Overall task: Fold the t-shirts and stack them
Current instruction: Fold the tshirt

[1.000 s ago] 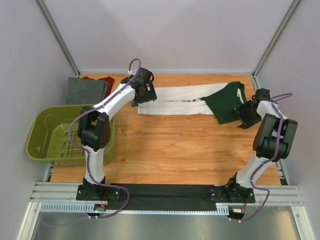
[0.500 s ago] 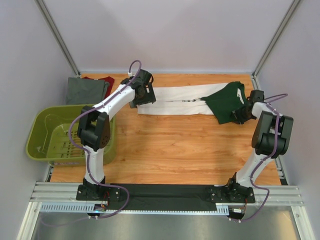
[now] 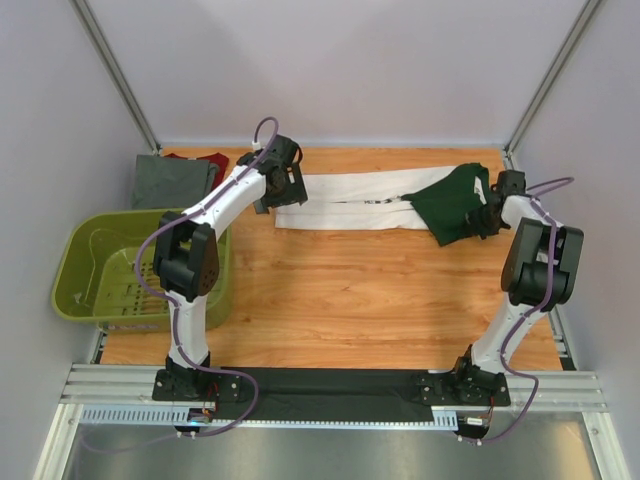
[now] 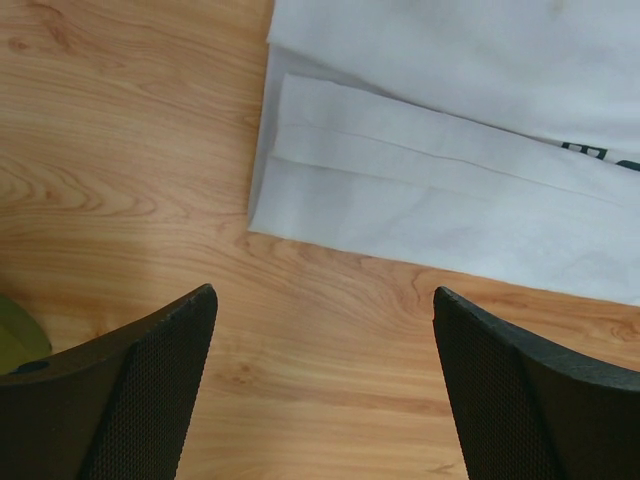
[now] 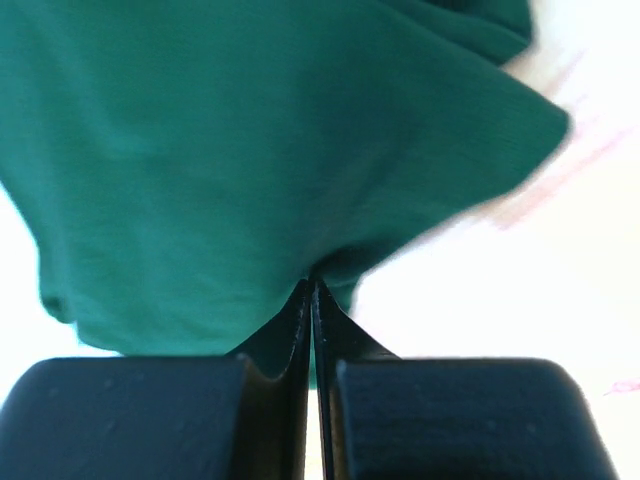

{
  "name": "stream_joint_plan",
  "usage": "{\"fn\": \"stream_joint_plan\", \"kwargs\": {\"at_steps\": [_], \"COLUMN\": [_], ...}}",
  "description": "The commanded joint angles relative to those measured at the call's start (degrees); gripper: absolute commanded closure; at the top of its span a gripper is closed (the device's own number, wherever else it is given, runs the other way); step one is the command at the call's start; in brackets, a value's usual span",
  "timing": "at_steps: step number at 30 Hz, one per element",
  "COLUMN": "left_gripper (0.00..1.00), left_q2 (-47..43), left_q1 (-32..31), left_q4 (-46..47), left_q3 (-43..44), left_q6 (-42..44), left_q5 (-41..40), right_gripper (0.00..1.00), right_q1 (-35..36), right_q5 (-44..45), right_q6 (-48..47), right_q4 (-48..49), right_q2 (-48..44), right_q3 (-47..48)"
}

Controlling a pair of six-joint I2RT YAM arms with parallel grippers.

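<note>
Pinching the green edge of the t-shirt [image 3: 350, 203], right gripper [image 5: 312, 287] is clamped; left gripper [image 4: 322, 296] gapes beside its white hem.

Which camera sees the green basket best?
The top camera: nearly all of the olive-green basket shows at the left, beside the left arm. The left wrist camera catches only a small green bit, likely its rim. The right wrist camera shows none.

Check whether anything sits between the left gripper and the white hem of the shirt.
Nothing visible. The open left gripper hovers over bare wooden table, with the hem of the white-and-green t-shirt just beyond its fingertips.
</note>
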Motion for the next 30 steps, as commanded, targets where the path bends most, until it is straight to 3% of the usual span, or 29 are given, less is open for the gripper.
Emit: {"fn": "stream_joint_plan", "kwargs": {"at_steps": [1, 9, 22, 30], "left_gripper": [0.06, 0.06, 0.06, 0.06], "left_q2": [-1.8, -0.4, 2.0, 4.2], "left_q1": [0.1, 0.6, 1.3, 1.5], "left_q4": [-0.4, 0.9, 2.0, 2.3], "left_q3": [3.0, 3.5, 6.1, 8.7], "left_q6": [1.6, 1.7, 4.5, 6.7], "left_q5": [-0.5, 1.0, 2.4, 4.8], "right_gripper": [1.0, 1.0, 1.0, 0.98], "right_q1": [0.5, 1.1, 1.6, 1.9], "right_q5": [2.1, 1.8, -2.4, -10.8], "right_q6": [-0.5, -1.3, -2.2, 0.0], "right_q4": [-2.0, -4.5, -10.4, -1.6], "right_q2": [-4.0, -0.1, 21.0, 29.2], "right_q3": [6.0, 18.8, 50.0, 57.4]}}
